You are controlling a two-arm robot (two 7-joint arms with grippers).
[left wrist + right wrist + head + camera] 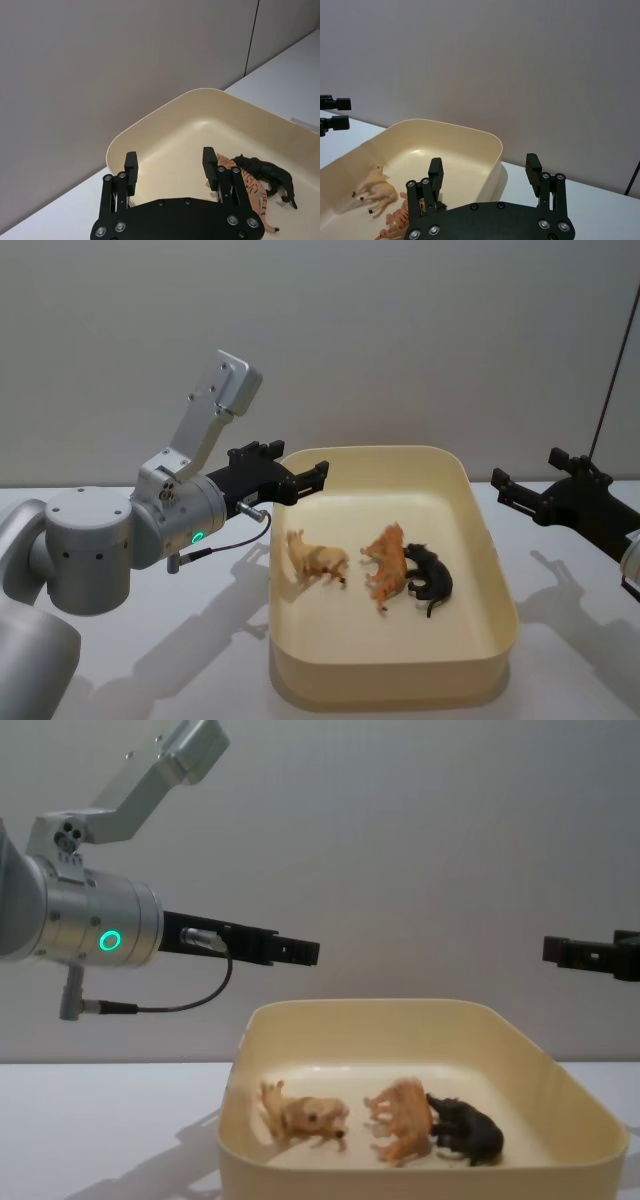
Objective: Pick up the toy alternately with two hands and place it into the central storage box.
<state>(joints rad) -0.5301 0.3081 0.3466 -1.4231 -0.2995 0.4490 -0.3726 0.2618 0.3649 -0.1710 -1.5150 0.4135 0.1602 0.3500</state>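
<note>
A cream-yellow box is seen on the white surface, rectangular with rounded corners and smooth walls. Three toy animals lie on its floor. A pale tan animal is placed towards the left side, a small gap away from the other two. An orange tiger with faint stripes lies near the middle, and a black animal is pressed against its right flank. In the chest view the tan animal, the tiger and the black animal are seen in a row below the rim.

The left gripper is held above the box's far left corner, on a silver arm with a green ring light. Its fingers are spread wide and nothing is held between them; in the left wrist view the box's floor is seen through the gap, with the tiger and the black animal beside the far finger.

The right gripper is held above the surface, just beyond the box's right wall. Its fingers are likewise spread apart and empty. In the right wrist view the tan animal is seen in the box beyond it.
</note>
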